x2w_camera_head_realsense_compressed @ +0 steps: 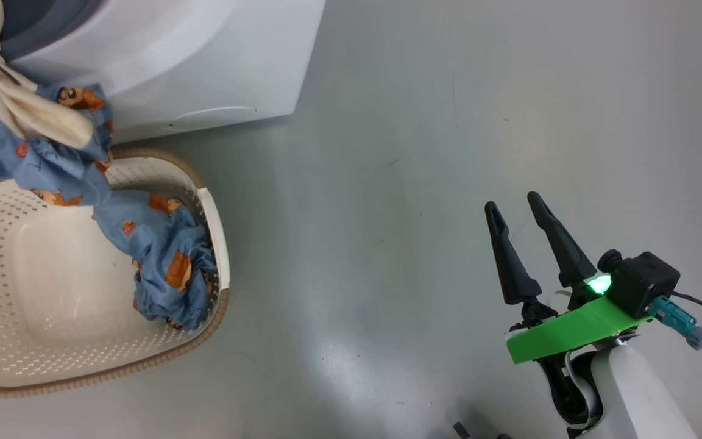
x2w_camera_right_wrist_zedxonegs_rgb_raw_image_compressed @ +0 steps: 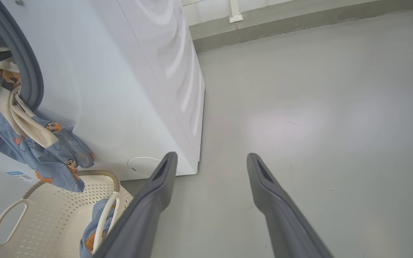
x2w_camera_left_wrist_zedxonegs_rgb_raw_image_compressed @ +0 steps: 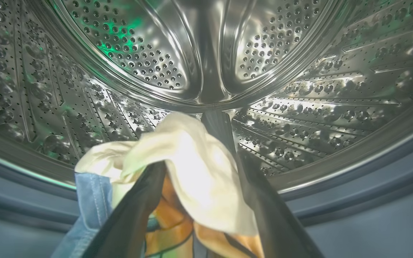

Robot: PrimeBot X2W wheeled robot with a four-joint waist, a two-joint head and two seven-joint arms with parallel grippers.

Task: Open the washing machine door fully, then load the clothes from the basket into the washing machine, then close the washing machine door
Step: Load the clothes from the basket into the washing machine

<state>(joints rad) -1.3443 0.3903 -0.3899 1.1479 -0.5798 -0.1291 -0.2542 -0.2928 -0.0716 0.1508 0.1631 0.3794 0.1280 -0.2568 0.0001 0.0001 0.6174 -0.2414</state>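
My left gripper is open around a bunch of clothes, cream cloth over blue printed fabric, at the mouth of the washing machine's steel drum. The clothes trail from the grey gasket down the white washing machine front. A second blue printed piece lies in the cream basket on the floor before the machine. My right gripper hangs open over bare floor, well right of the basket. In the right wrist view the right gripper is open, beside the basket. The door is out of view.
Grey floor stretches to the right of the machine and basket. A round white flap sits low on the machine front. A wall base runs at the far end of the floor.
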